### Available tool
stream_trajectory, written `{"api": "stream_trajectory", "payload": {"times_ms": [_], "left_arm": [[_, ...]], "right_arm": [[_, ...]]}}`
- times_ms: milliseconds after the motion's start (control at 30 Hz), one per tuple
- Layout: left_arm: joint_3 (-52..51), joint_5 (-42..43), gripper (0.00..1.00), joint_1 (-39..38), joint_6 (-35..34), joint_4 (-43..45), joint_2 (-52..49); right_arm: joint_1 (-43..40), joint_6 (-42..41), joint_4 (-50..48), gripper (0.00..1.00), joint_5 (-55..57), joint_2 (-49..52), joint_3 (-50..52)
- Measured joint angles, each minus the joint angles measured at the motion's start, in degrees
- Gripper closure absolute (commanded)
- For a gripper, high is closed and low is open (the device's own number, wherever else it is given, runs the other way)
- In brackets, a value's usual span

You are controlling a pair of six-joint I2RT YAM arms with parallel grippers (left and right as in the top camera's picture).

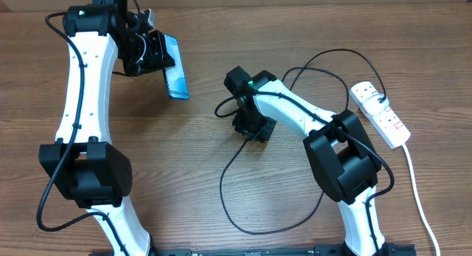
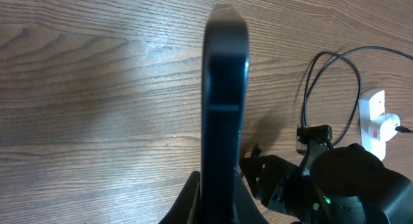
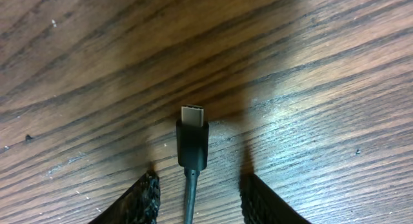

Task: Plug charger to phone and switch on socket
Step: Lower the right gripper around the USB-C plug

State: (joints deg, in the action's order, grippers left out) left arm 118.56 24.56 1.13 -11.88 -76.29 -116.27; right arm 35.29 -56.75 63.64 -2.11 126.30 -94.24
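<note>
**Phone lifted at left, plug lying between right fingers**

Left gripper [image 1: 156,55] clamped on the phone [image 1: 174,77], holding it edge-up above the table [image 1: 221,20], lit screen tilted rightward. Right gripper [image 1: 254,129] lowered to the wood, fingers [image 3: 139,198] spread either side of the charger [image 3: 192,143], not pinching its plug, metal tip pointing away. Socket [image 1: 380,113] far right on the table, white cord trailing toward the front edge.
</note>
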Motion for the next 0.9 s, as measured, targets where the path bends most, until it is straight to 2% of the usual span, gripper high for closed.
{"api": "stream_trajectory", "payload": {"times_ms": [667, 733, 800, 900], "left_arm": [[0.0, 0.0, 0.96, 0.0, 0.0, -0.2, 0.0], [0.0, 0.0, 0.96, 0.0, 0.0, -0.2, 0.0], [0.0, 0.0, 0.96, 0.0, 0.0, -0.2, 0.0], [0.0, 0.0, 0.96, 0.0, 0.0, -0.2, 0.0]], "right_arm": [[0.0, 0.0, -1.1, 0.62, 2.5, 0.0, 0.0], [0.0, 0.0, -1.1, 0.64, 2.5, 0.0, 0.0], [0.0, 0.0, -1.1, 0.74, 2.4, 0.0, 0.0], [0.0, 0.0, -1.5, 0.75, 2.4, 0.0, -0.1]]}}
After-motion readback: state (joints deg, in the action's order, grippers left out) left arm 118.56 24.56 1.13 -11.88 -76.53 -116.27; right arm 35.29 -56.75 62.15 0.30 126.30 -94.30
